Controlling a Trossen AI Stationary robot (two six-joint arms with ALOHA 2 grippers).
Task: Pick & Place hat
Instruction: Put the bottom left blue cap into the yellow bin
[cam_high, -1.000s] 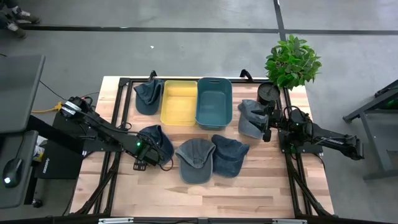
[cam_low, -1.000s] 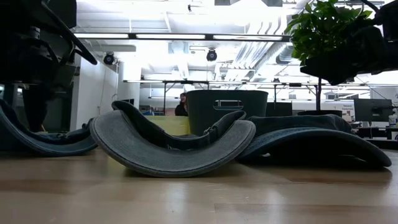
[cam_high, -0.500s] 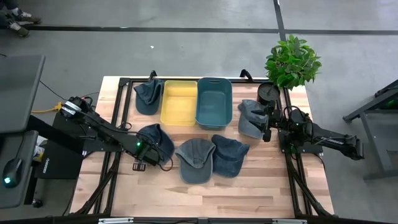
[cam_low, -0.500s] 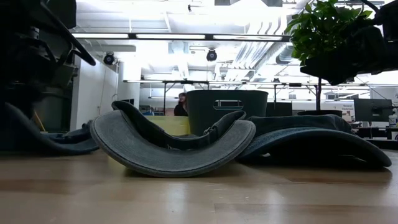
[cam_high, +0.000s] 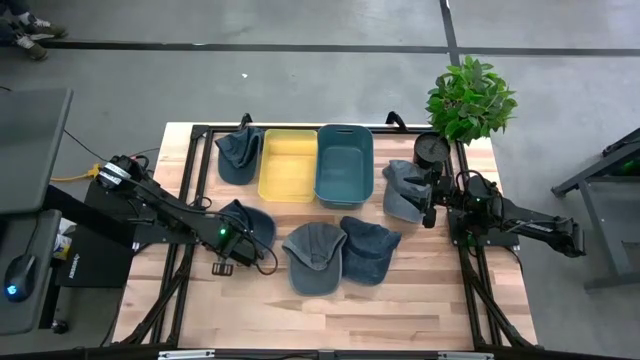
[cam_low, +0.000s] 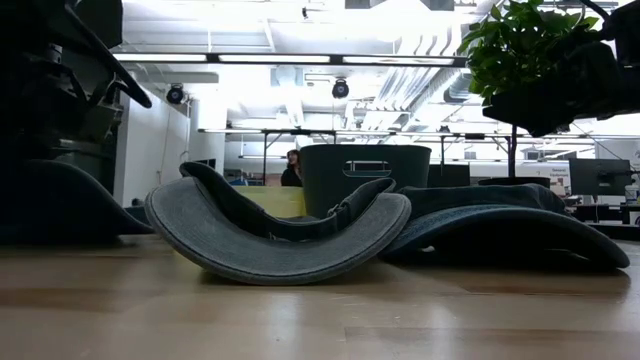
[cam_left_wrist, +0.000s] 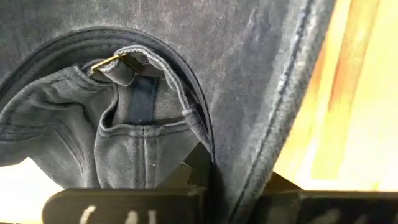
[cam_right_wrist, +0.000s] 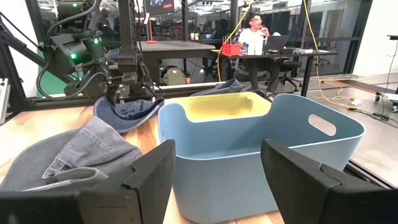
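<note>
The left end effector (cam_high: 228, 262) is seen low over the left part of the wooden desk (cam_high: 330, 320), closed on the brim of a dark denim hat (cam_high: 245, 222). In the left wrist view the fabric of that hat (cam_left_wrist: 186, 93) fills the frame, its brass buckle and back strap facing the camera, and the brim edge is pinched between the dark fingers. In the low view the same hat (cam_low: 60, 205) appears as a dark shape at the far left.

Four other denim hats are spread across the desk: one (cam_high: 238, 152) beside the yellow bin (cam_high: 288, 165), one (cam_high: 313, 255) near the middle, one (cam_high: 368, 248) touching it on its right, and one (cam_high: 402, 190) just beside the blue bin (cam_high: 345, 165). The two bins stand side by side, touching, at the far edge.

The right end effector (cam_high: 430, 203) is held at the right side of the desk, next to the hat near the blue bin, its fingers spread wide and empty. A potted plant (cam_high: 470, 98) stands at the far right corner. In the right wrist view a person (cam_right_wrist: 254, 34) is seated in the room beyond.
</note>
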